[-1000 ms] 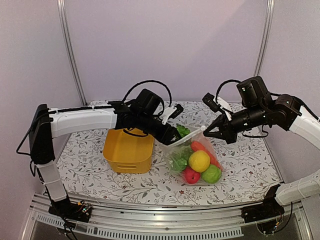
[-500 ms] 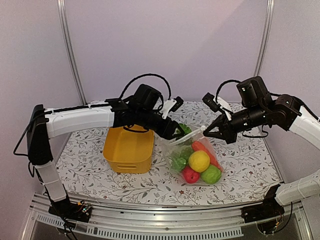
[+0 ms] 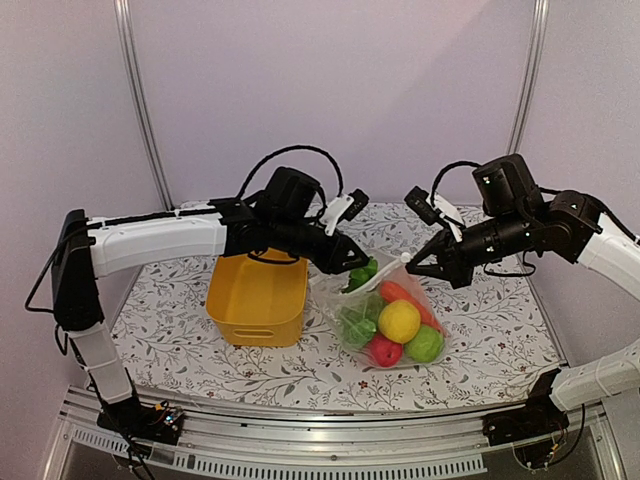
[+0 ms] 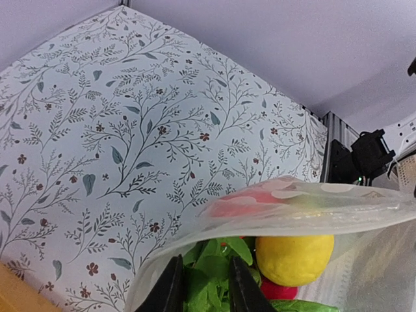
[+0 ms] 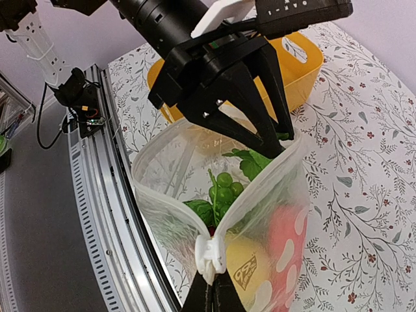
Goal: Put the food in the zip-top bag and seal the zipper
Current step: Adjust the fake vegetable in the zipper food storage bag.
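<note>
The dotted clear zip-top bag [image 3: 392,315] stands at table centre with its mouth held open. It holds a yellow lemon-like piece [image 3: 398,321], red piece [image 3: 383,350], green round piece [image 3: 425,345] and orange-red carrot [image 3: 403,293]. My left gripper [image 3: 352,267] is at the bag mouth, closing on leafy green lettuce [image 4: 209,276] between its fingers [image 4: 170,289]. My right gripper [image 5: 212,289] is shut on the zipper end by its white slider [image 5: 210,252]. A green bumpy cluster [image 5: 224,185] lies inside the bag [image 5: 273,214].
The yellow tub [image 3: 256,298] stands just left of the bag, under my left arm. The table's metal front rail [image 3: 300,455] runs along the near edge. A cable and a small board [image 5: 88,117] sit beside the rail.
My left gripper has risen a little and closed further on the lettuce at the bag mouth. The right gripper and the bag corner have stayed put.
</note>
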Tool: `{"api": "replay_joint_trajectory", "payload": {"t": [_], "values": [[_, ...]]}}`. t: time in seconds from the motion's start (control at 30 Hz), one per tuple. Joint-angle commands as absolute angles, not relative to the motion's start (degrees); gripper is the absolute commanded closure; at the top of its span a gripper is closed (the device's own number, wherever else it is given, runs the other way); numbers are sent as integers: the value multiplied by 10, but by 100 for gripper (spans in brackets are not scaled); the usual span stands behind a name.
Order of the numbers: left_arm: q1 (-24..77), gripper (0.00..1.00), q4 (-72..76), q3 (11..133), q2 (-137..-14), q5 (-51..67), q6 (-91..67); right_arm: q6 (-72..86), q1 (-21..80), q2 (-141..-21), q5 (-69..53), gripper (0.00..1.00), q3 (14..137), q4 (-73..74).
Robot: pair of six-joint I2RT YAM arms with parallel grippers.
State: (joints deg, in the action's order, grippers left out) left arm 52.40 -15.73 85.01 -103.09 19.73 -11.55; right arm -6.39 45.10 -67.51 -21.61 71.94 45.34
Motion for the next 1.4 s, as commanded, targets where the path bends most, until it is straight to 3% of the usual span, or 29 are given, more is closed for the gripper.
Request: {"api": "replay_joint_trajectory", "payload": {"t": [0.0,0.2,0.3,0.47,0.73,0.93,1.0,1.13,1.37], "values": [[531,78,-163,851,-1029,194,-121,-56,456,-656,-226,100,714,433],[533,85,-177,830,-1012,207,-132,-50,456,-650,-228,100,704,426],[533,95,-176,818,-1022,223,-132,-48,456,-649,-231,100,706,423],[546,99,-166,824,-1071,218,-109,-47,457,-651,-234,100,716,425],[577,100,-189,839,-1140,184,-101,-43,457,-638,-222,100,715,419],[577,100,-214,823,-1125,167,-110,-33,456,-621,-217,100,697,409],[577,92,-204,824,-1108,167,-106,-33,456,-623,-219,100,693,408],[578,57,-155,820,-1061,163,-89,-33,457,-630,-222,100,689,402],[575,29,-124,820,-998,154,-51,-38,456,-640,-221,100,690,397]]}}
